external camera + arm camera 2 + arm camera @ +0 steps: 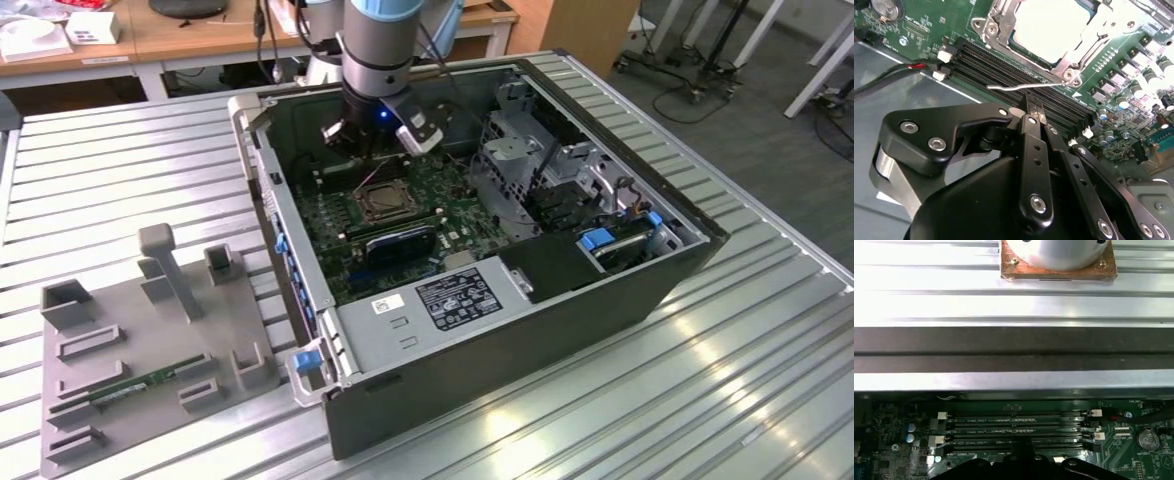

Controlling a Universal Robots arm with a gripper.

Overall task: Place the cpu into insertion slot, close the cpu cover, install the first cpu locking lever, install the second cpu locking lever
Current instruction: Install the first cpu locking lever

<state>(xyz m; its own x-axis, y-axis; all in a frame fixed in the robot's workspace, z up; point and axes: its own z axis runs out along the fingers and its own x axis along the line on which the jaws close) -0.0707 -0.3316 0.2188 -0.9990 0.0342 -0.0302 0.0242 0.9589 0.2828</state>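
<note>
One cpu (1046,27), four black memory slots (1019,421) and one open computer case (561,340).

Arm (378,45): grey tube, pale blue joint cap, blue light at wrist. Claw (1035,114): matte black linkage bars, rounded knuckle housings, silver hex-socket screws.

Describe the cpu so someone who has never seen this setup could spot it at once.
Look inside the open computer case on the slatted metal table for the green motherboard. Beside its long black memory slots sits a silver cpu cover frame. The cpu is the pale, flat metallic square in that frame's window, plain where neighbours are small dark parts.
</note>
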